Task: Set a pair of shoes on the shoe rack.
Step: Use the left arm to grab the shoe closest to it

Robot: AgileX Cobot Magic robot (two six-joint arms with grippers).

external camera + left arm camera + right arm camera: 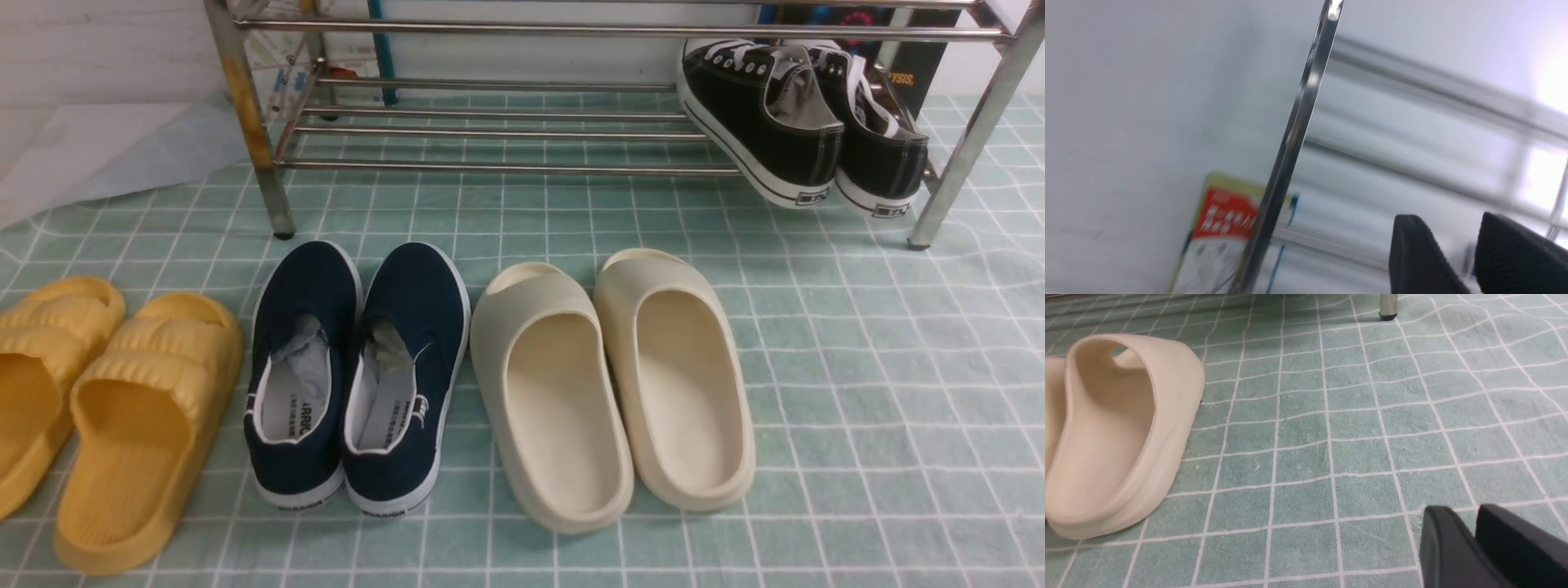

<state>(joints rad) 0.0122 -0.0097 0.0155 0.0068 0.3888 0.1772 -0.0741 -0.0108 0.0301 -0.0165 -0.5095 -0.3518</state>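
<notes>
2 navy slip-on shoes [412,306] sit side by side, touching, on the green checked cloth [857,367]. They lie toward its near edge and left of middle, heels to the robot and toes to the shoe rack [506,167] along the far edge. The yellow slides [139,425] lie just beside them toward the left edge, and the cream slides [555,392] just beside them on the other side.

The shoes look light, with soft canvas uppers that would buckle under a pinch and stiffer white rubber soles. The open collar or the heel wall likely gives the firmest hold, with 1 finger inside and 1 outside. Because the 2 shoes touch, the inner sides are hard to reach.

The black sneakers [767,122] fill the right end of the rack's lower shelf, and the bars to their left are bare.

Neither arm shows in the front view. The left gripper [1447,218] has its fingers apart with nothing between them. The right gripper [1466,508] has fingers that overlap in its view, so whether they meet cannot be told. Neither wrist view shows the navy shoes. The left wrist view is blurred, showing only rack tubes and a printed sheet. The rack's top is cut off, and the grey crumpled material inside the shoes may be lining or stuffing.
</notes>
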